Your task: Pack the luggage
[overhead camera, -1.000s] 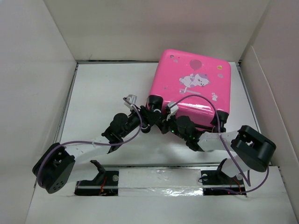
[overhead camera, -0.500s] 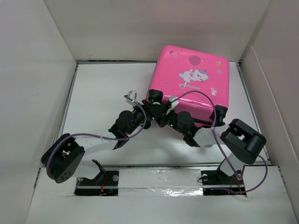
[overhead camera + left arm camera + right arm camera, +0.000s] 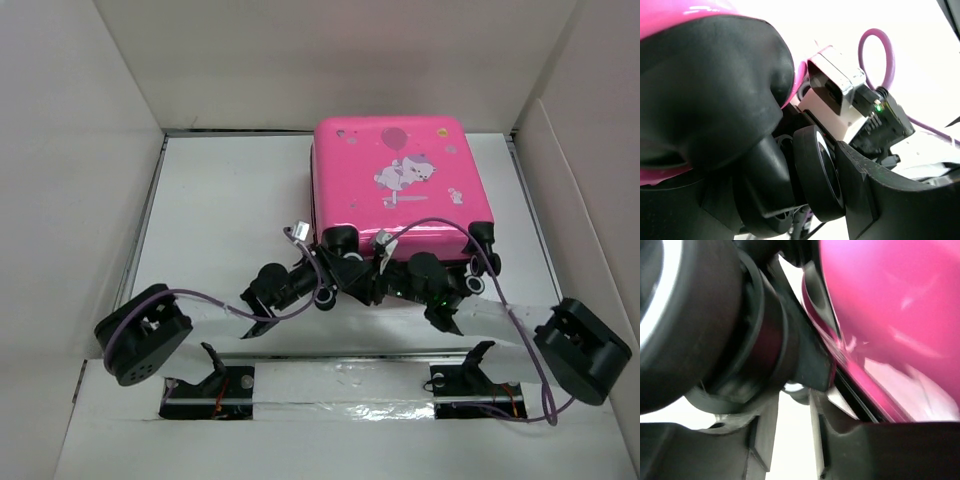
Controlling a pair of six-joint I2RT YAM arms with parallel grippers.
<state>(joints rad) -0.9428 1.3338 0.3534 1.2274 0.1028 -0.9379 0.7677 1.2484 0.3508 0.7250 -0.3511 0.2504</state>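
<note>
The luggage [image 3: 395,180] is a hot-pink suitcase with a cartoon print, shut and lying flat at the back right of the table, square to its edges. Both grippers meet at its near left wheel [image 3: 340,240]. My left gripper [image 3: 328,265] comes in from the left. In the left wrist view the black wheel [image 3: 815,175] lies against one finger [image 3: 880,200], with pink shell [image 3: 670,15] above. My right gripper [image 3: 368,270] comes in from the right. Its fingers [image 3: 765,435] stand close together, tips at the black wheel mount [image 3: 805,365] under the pink shell [image 3: 890,315].
The suitcase's near right wheel [image 3: 482,235] sits beside the right forearm. White walls [image 3: 80,150] close in the table on the left, back and right. Purple cables [image 3: 210,295] loop along both arms. The right wrist's camera [image 3: 835,85] shows in the left wrist view.
The suitcase has turned from a slanted position to square with the table, and its near left corner moved nearer. Both grippers moved with that corner; the right arm's elbow swung out to the right.
</note>
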